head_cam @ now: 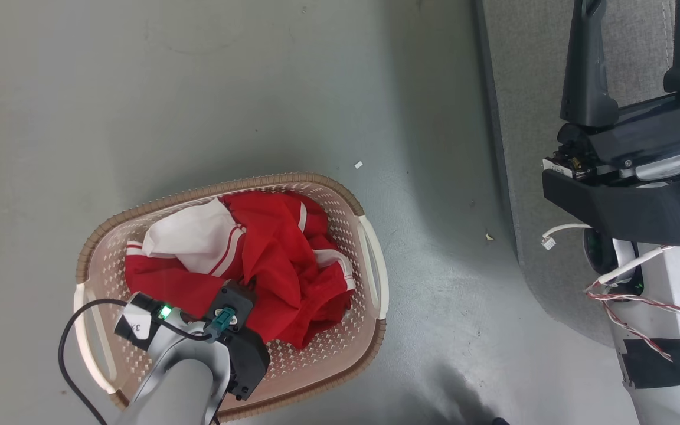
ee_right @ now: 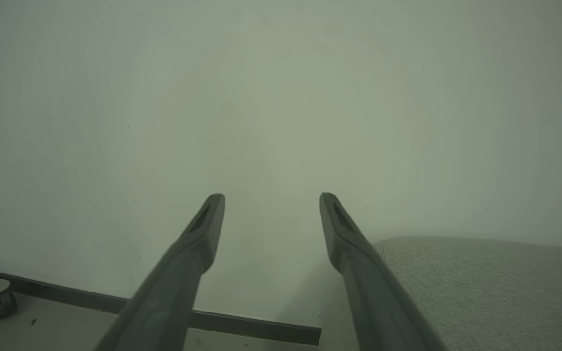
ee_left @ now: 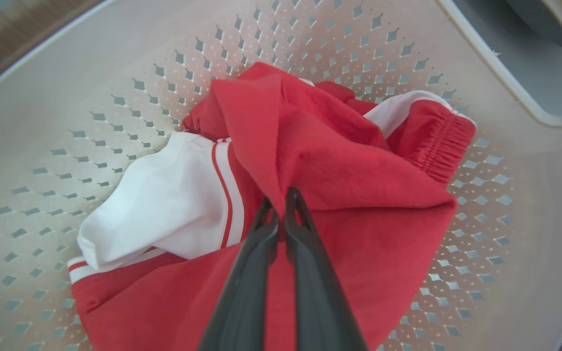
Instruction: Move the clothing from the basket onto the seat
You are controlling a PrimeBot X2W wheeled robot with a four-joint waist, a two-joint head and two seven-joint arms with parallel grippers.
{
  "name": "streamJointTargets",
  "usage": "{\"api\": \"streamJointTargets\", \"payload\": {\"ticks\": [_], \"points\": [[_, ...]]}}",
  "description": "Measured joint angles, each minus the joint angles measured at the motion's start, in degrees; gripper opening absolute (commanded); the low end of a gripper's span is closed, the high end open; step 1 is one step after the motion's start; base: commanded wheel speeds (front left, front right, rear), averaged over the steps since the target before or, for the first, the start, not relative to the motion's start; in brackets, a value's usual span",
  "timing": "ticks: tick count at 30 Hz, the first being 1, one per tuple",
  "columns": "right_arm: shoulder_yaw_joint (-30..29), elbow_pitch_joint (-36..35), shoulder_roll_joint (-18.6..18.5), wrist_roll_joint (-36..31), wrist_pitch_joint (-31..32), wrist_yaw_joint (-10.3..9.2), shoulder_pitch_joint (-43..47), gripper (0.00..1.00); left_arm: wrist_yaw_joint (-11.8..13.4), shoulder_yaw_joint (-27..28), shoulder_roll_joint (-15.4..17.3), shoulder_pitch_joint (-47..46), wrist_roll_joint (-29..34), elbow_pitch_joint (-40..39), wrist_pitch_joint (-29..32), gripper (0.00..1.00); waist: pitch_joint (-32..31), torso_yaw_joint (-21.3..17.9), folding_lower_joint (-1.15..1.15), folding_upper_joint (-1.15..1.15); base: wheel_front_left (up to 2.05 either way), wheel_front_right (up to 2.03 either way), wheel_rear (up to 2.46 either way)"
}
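The cream basket point(head_cam: 371, 260) with a brown rim stands on the floor at the lower left of the head view. In it lies the crumpled red clothing point(head_cam: 281, 260) with white panels and trim. My left arm reaches down into the basket, its wrist housing covering the fingers there. In the left wrist view my left gripper point(ee_left: 281, 197) is shut on a raised fold of the red clothing point(ee_left: 339, 170). My right gripper point(ee_right: 271, 197) hangs open with nothing between its fingers, above the edge of the grey seat point(ee_right: 481, 287). The seat point(head_cam: 529, 118) runs along the right side.
Grey floor surrounds the basket, with small white scraps point(head_cam: 358, 165) between basket and seat. My own body with loose cables point(head_cam: 647, 301) stands at the lower right. A pale wall, a dark baseboard point(ee_right: 251, 326) and a caster wheel point(ee_right: 2, 303) lie ahead of the right gripper.
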Motion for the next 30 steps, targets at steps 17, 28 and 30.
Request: {"api": "streamJointTargets", "payload": {"ticks": [17,28,30], "points": [[-1.4,5.2,-0.3,0.0,0.0,0.27,3.2,1.0,-2.5,0.8,-0.4,-0.5,-3.9,-1.6,-3.0,0.0,-4.8,1.7,-0.01,0.0,0.0,0.0,0.0],[-2.8,9.8,-1.0,0.6,0.0,0.6,9.5,1.0,-3.5,1.8,-0.5,-0.5,-6.2,-5.9,-3.3,0.0,-11.5,4.0,-0.01,0.0,0.0,0.0,0.0],[-2.8,10.6,-1.0,0.6,0.0,0.6,10.9,1.0,-3.5,2.4,-0.5,-0.4,-7.1,-7.0,-3.3,0.0,-12.9,4.4,-0.01,0.0,0.0,0.0,0.0]]}}
